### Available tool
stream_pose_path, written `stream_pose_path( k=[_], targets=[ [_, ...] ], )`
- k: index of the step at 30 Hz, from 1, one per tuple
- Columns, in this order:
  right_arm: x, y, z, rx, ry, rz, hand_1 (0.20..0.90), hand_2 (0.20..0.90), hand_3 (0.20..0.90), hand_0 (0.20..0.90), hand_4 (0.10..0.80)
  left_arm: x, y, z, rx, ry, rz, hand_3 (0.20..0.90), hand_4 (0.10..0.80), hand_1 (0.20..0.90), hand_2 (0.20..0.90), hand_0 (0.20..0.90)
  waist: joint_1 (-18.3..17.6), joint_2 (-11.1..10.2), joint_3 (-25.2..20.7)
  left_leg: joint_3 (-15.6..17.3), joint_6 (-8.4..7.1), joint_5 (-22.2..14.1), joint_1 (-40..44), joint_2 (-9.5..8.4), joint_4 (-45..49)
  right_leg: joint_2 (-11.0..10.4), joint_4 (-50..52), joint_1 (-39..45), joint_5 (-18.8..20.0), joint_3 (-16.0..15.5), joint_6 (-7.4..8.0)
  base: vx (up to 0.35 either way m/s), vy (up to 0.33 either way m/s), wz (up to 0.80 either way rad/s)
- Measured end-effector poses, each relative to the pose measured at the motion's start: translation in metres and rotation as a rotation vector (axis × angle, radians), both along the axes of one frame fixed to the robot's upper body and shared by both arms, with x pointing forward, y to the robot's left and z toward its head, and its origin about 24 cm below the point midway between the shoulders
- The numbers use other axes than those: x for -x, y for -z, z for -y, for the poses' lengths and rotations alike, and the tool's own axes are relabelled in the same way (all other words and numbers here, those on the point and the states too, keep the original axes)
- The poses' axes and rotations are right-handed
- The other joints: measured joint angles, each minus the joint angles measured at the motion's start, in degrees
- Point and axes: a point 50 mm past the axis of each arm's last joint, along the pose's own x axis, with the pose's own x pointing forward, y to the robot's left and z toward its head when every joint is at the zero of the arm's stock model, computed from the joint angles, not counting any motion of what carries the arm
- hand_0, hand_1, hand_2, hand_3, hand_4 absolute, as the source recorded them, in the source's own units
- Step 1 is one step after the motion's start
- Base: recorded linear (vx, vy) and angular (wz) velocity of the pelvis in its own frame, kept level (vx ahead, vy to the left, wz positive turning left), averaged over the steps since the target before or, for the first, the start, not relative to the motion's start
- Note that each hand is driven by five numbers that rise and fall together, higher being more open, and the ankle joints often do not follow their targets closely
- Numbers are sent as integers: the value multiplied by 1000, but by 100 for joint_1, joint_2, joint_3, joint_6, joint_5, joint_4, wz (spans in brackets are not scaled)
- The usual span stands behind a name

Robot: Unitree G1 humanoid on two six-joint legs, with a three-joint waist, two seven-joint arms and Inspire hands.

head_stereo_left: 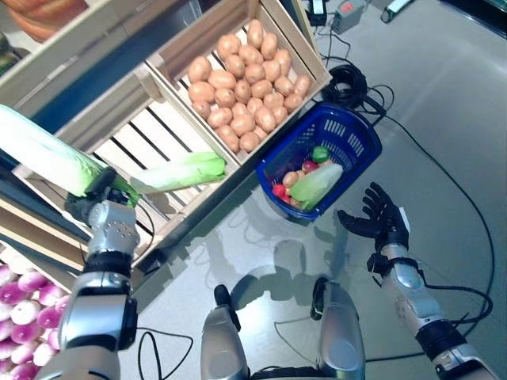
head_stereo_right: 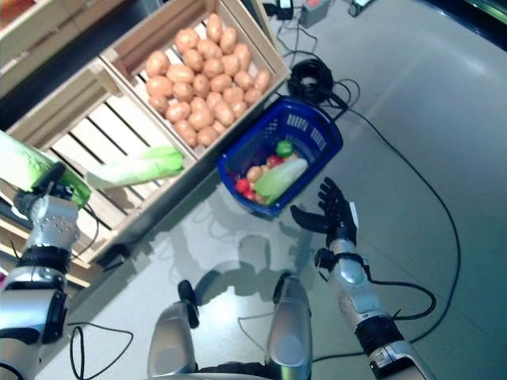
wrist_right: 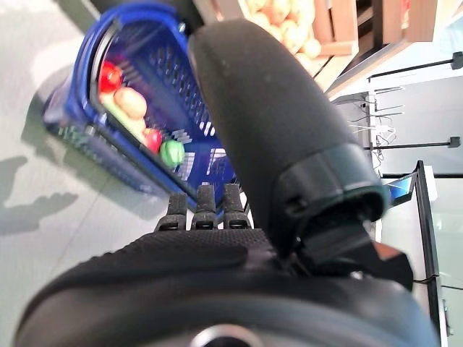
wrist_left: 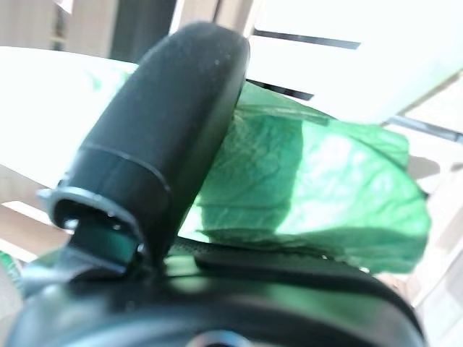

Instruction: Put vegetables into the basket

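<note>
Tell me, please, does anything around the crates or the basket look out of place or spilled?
Nothing is spilled. The blue basket stands upright on the floor with its vegetables inside. The left hand holds a cabbage above the slatted crate, where another cabbage lies.

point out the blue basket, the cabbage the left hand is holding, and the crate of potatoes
blue basket (head_stereo_left: 360, 133): left eye view, on its far mesh wall.
held cabbage (head_stereo_left: 43, 154): left eye view, on its pale stalk above the left hand (head_stereo_left: 101, 207).
potato crate (head_stereo_left: 313, 54): left eye view, on its right wooden wall.
</note>
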Motion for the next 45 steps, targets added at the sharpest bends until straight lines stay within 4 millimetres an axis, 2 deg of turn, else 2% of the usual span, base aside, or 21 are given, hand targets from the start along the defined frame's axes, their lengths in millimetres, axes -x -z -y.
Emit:
stream_pose_path(
  k=[3, 4, 7, 8, 11, 16, 18, 21, 22, 25, 28, 34, 41, 45],
  targets=[
    [9, 12, -6, -36, 2, -31, 900, 900, 900, 900, 800, 10, 22, 20, -54, 57, -28, 300, 400, 300, 300, 300, 97, 109, -191, 77, 23, 40, 409, -48, -364, 12, -344, 410, 58, -78, 95, 61, -83, 7],
    [14, 16, -7, -63, 7, -39, 900, 900, 900, 900, 800, 15, 31, 31, -77, 82, -25, 300, 400, 300, 300, 300, 100, 180, -276, 166, 84, 135, 566, -67, -572, 35, -599, 632, 140, -162, 148, 110, -83, 16],
    [24, 27, -13, -96, -24, -70, 900, 900, 900, 900, 800, 26, 47, 49, -117, 138, -46, 300, 400, 300, 300, 300, 159, 223, -513, 235, 110, 179, 872, -114, -861, 48, -949, 1009, 220, -259, 241, 75, -118, 12],
    [30, 33, -16, -111, -46, -86, 900, 900, 900, 900, 800, 31, 55, 57, -146, 173, -68, 300, 400, 300, 300, 300, 218, 228, -725, 240, 110, 181, 967, -127, -964, 66, -1124, 1146, 269, -310, 281, 47, -127, 7],
    [31, 34, -22, -136, -119, -74, 900, 900, 900, 900, 800, 37, 67, 74, -239, 273, -110, 300, 400, 300, 300, 300, 340, 209, -1115, 300, 159, 222, 1206, -170, -1207, 102, -1552, 1511, 419, -419, 368, 25, -112, 10],
    [27, 29, -30, -298, -250, -15, 900, 900, 900, 900, 800, 32, 58, 92, -464, 439, -96, 300, 400, 300, 300, 300, 486, 155, -1498, 281, 208, 259, 1414, -240, -1402, 174, -2284, 2056, 762, -605, 476, 24, -108, 11],
    [25, 28, -36, -363, -332, 0, 900, 900, 900, 900, 800, 30, 52, 98, -541, 506, -76, 300, 400, 300, 300, 300, 579, 128, -1591, 277, 261, 309, 1492, -248, -1509, 241, -2630, 2271, 938, -661, 489, 17, -113, 10],
    [21, 23, -41, -416, -393, 21, 900, 900, 900, 900, 800, 28, 50, 103, -616, 570, -71, 300, 400, 300, 300, 300, 594, 108, -1616, 256, 262, 339, 1565, -249, -1574, 298, -2907, 2461, 1076, -704, 501, 9, -52, 10],
    [13, 15, -50, -456, -477, 61, 900, 900, 900, 900, 800, 27, 50, 110, -700, 660, -75, 300, 400, 300, 300, 300, 604, 51, -1698, 191, 266, 363, 1601, -277, -1623, 334, -3188, 2654, 1211, -796, 515, 28, -128, 14],
    [2, 3, -59, -516, -541, 94, 900, 900, 900, 900, 800, 26, 52, 122, -794, 772, -90, 300, 400, 300, 300, 300, 638, -79, -1894, 139, 265, 515, 1699, -303, -1887, 426, -3626, 2896, 1434, -919, 526, 26, -122, 17],
    [-13, -18, -70, -556, -596, 175, 900, 900, 900, 900, 800, 27, 52, 131, -953, 905, -109, 300, 400, 300, 300, 300, 731, -165, -1970, 136, 254, 639, 1828, -307, -2124, 511, -3970, 3080, 1604, -962, 517, -11, -62, 5],
    [-19, -35, -86, -636, -639, 248, 900, 900, 900, 900, 800, 28, 51, 143, -1077, 1016, -109, 300, 400, 300, 300, 300, 735, -201, -1999, 88, 243, 688, 1826, -313, -2185, 555, -4154, 3161, 1699, -972, 502, -17, -28, 3],
    [-20, -41, -90, -719, -644, 281, 900, 900, 900, 900, 800, 31, 56, 156, -1212, 1131, -126, 300, 400, 300, 300, 300, 730, -201, -2000, 28, 238, 700, 1827, -312, -2195, 564, -4159, 3177, 1700, -970, 501, -2, -7, 1],
    [-20, -41, -90, -730, -643, 281, 900, 900, 900, 900, 800, 31, 53, 154, -1278, 1134, -134, 300, 400, 300, 300, 300, 721, -202, -2001, 24, 239, 702, 1827, -312, -2195, 564, -4159, 3178, 1702, -970, 499, 0, 0, 0]
  ],
)
